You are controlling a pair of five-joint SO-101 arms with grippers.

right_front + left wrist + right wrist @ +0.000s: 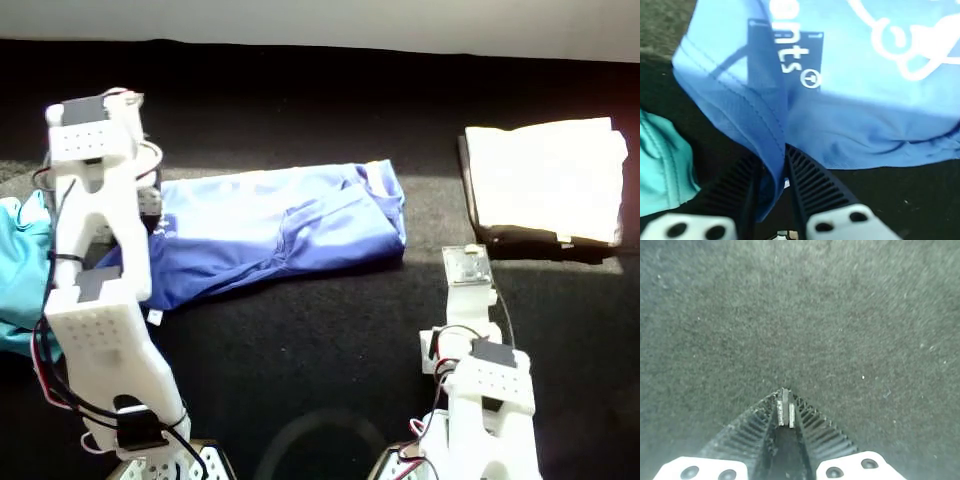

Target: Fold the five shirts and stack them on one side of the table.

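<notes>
Left gripper (785,150) is pinched tight on the edge of the blue shirt (865,100), teal shirt (660,165) just beside it. Right gripper (785,392) is closed on nothing, over the tabletop (850,315).

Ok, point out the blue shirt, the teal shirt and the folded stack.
blue shirt (290,235), high view, middle of the cloth.
teal shirt (20,270), high view, bunched fabric.
folded stack (545,175), high view, white top layer.
</notes>
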